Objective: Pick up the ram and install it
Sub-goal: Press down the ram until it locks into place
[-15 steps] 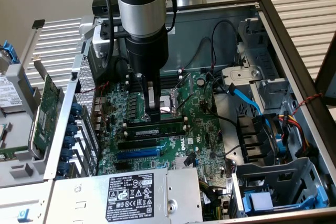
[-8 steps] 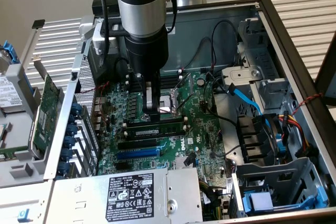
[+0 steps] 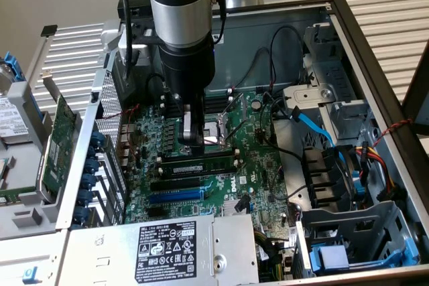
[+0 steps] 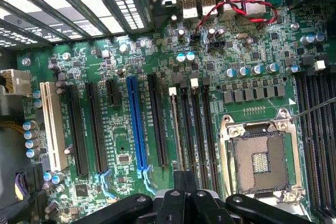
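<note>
The ram (image 3: 201, 166) stands upright in a slot on the motherboard (image 3: 265, 165), just beside the processor socket (image 4: 261, 160) (the socket has a metal frame). My gripper (image 3: 191, 140) hangs right above the ram with fingers pressed together, grasping nothing. A blue slot (image 4: 136, 124) stands nearby.

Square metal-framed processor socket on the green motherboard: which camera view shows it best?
The wrist view. The square metal-framed processor socket faces the camera there, with its frame and central contact field unobstructed. In the exterior view the socket is seen at a slant and is partly hidden behind the end effector.
</note>
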Robot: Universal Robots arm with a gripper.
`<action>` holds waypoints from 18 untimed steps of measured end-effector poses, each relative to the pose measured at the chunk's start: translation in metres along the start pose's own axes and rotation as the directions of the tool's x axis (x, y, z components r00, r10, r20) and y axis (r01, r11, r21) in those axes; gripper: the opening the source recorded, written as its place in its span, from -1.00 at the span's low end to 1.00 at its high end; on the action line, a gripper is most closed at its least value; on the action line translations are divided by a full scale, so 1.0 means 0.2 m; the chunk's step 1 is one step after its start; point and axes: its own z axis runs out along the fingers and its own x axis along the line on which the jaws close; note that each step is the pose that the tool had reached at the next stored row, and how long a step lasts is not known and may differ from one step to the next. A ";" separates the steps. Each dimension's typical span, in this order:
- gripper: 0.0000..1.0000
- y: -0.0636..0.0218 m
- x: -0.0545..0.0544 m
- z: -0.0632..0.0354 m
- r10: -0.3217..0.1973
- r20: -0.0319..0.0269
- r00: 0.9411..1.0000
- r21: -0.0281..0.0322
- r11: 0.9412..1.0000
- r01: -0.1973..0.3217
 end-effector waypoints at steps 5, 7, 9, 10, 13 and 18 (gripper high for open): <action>-0.79 0.000 0.00 -0.005 0.062 0.000 0.998 -0.001 0.998 -0.062; -0.79 0.000 0.00 -0.011 0.086 -0.001 0.996 -0.002 0.996 -0.086; -0.79 0.000 0.00 -0.022 0.110 -0.001 0.994 -0.002 0.994 -0.110; -0.79 0.000 0.00 -0.028 0.122 -0.001 0.993 -0.002 0.993 -0.122; -0.79 0.000 0.00 -0.044 0.158 -0.002 0.988 -0.003 0.988 -0.158; -0.79 -0.001 0.00 -0.054 0.218 -0.002 0.976 -0.004 0.976 -0.218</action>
